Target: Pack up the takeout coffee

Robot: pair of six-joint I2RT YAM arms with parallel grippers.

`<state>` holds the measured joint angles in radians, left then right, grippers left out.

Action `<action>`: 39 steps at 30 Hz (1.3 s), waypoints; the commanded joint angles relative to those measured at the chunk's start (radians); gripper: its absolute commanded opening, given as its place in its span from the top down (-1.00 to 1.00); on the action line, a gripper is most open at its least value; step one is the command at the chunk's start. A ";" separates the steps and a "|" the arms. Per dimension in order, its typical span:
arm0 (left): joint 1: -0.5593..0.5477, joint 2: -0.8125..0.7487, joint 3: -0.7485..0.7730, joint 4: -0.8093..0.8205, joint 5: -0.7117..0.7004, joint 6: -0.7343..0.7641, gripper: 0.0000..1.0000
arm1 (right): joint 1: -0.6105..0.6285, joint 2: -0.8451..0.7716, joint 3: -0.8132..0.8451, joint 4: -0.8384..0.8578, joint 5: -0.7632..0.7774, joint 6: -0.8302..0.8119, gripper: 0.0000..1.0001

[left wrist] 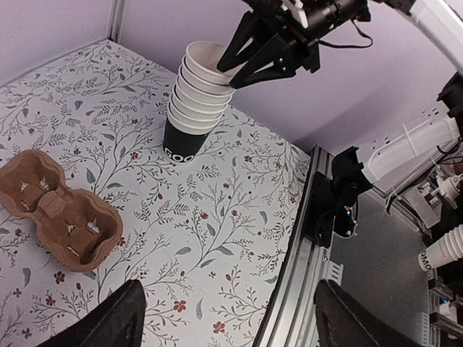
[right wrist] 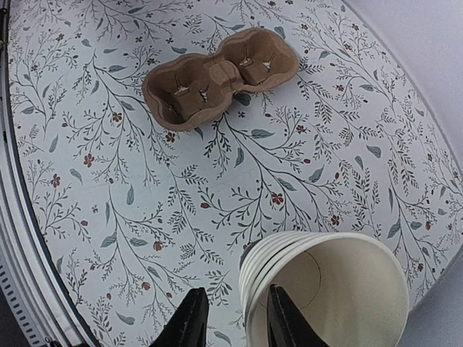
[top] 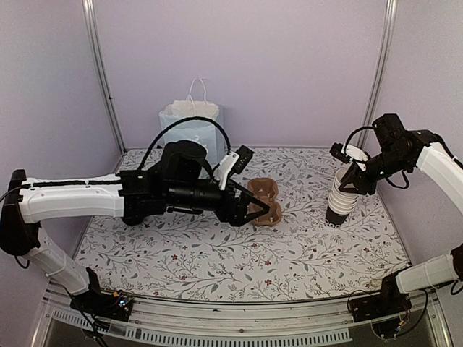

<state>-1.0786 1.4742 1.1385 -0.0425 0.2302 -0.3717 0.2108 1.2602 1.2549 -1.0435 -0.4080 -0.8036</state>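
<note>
A brown two-hole pulp carrier (top: pixel 264 199) lies flat and empty mid-table; it also shows in the left wrist view (left wrist: pixel 61 217) and the right wrist view (right wrist: pixel 217 79). A stack of several nested paper cups (top: pixel 340 196), black with white lettering at the base and white inside, stands at the right (left wrist: pixel 194 101) (right wrist: pixel 340 289). My right gripper (right wrist: pixel 239 322) is closing and straddles the top cup's wall, one finger inside, one outside and clear of the rims. My left gripper (left wrist: pixel 228 325) is open wide and empty, hovering high above the table. No lid is in view.
A pale blue paper bag with white handles (top: pixel 189 130) stands upright at the back, behind the left arm. A metal rail (left wrist: pixel 304 238) runs along the table's near edge. Purple walls enclose the back and sides.
</note>
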 commanded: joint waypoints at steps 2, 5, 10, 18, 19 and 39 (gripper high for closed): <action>-0.029 0.035 0.045 -0.002 -0.020 -0.045 -0.65 | 0.014 -0.010 -0.010 0.009 0.068 0.051 0.42; -0.029 0.048 0.047 -0.003 -0.022 -0.058 -0.65 | 0.013 0.001 -0.013 0.017 0.106 0.070 0.47; -0.033 0.057 0.042 0.005 -0.022 -0.078 -0.65 | 0.014 0.019 -0.021 0.024 0.137 0.092 0.53; -0.043 0.060 0.025 0.021 -0.037 -0.096 -0.64 | 0.014 0.006 -0.015 0.037 0.136 0.107 0.82; -0.043 0.061 0.021 0.025 -0.037 -0.100 -0.64 | 0.013 0.003 -0.013 0.042 0.142 0.112 0.88; -0.078 0.087 -0.019 0.080 -0.044 -0.125 -0.61 | 0.006 0.087 0.068 0.247 0.356 0.131 1.00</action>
<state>-1.1385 1.5497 1.1328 0.0097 0.1940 -0.4904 0.2214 1.2964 1.2652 -0.8700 -0.1020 -0.6903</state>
